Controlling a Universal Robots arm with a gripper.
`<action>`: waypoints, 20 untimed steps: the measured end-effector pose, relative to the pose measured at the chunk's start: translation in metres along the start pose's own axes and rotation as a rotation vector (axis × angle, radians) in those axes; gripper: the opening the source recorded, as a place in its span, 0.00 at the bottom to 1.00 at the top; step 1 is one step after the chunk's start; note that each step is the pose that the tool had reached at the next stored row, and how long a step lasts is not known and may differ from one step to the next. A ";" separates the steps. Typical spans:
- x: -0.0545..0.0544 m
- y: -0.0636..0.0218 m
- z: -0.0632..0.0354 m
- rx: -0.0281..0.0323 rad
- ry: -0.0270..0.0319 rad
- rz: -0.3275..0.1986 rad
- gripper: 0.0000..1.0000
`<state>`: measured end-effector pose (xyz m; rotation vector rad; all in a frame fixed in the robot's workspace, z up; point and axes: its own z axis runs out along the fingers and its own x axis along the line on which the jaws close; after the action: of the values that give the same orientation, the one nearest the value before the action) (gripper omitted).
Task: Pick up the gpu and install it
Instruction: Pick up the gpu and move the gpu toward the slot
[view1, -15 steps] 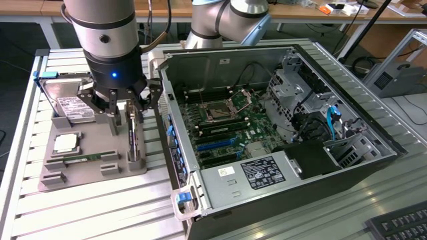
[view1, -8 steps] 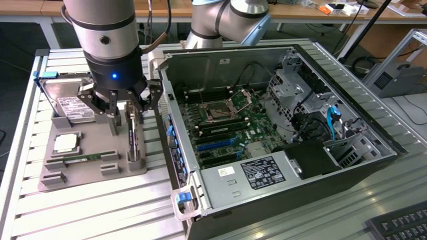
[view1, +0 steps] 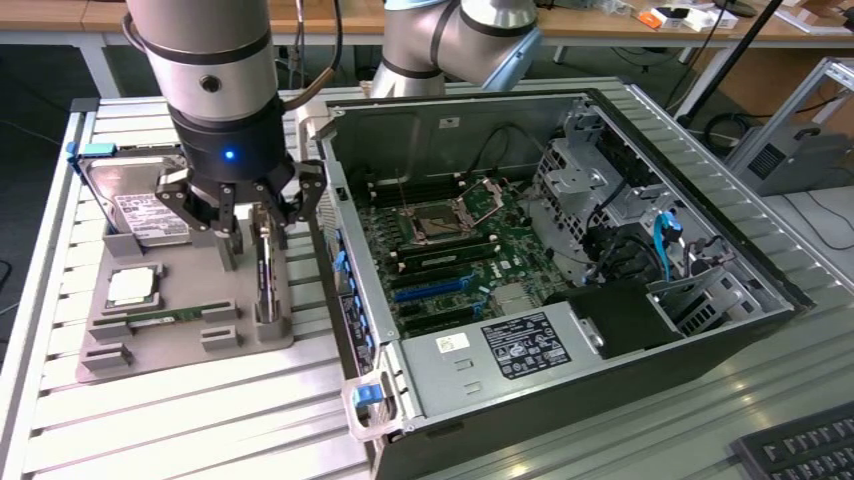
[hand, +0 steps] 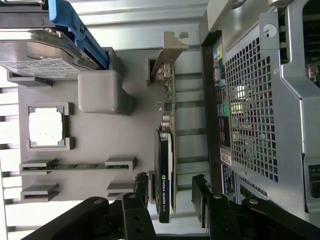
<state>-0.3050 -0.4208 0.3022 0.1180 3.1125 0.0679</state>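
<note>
Hovering over the grey holder (view1: 187, 345) on the counter (view1: 200, 430), I'm at the pick-up step: nothing is lifted, nothing installed.

Starting at the exterior view's left, the hard drive (view1: 134, 200) sits in its blue carrier at the holder's far end. Its white label is too small for me to read. Next come the square processor chip (view1: 130, 287) in its pocket and the narrow memory stick (view1: 167, 317) lying in its slot.

Then the gpu (view1: 267, 275) stands on edge in the holder's slot nearest the computer. My tool (view1: 260, 240) is right above it, released and spread wide. From the wrist, the tool (hand: 170, 197) straddles the gpu (hand: 167, 150), one finger on each side, and I see gaps, so I judge no contact yet. The silver bracket (hand: 169, 50) is at the card's far end from me.

Along the card's edge I read "NVIDIA"; the word after it looks like "Quadro", though I can't be sure.

A clean grasp here calls for both fingers squared on the flat faces, since I judge that a thin card in a snug slot would bind if I tilted it.

Furthest right, the open computer case (view1: 694, 330) lies on its side just beside the holder, with the motherboard (view1: 454, 240) exposed. The label (view1: 521, 345) on the black box inside is unreadable.
</note>
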 end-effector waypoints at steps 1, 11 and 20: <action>0.000 -0.0001 0.0002 0.0000 -0.0001 0.000 0.48; 0.000 -0.0038 0.0041 0.0000 0.0000 0.000 0.48; 0.000 -0.0054 0.0070 -0.0001 -0.0001 0.000 0.48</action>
<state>-0.3050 -0.4258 0.2950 0.1181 3.1125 0.0680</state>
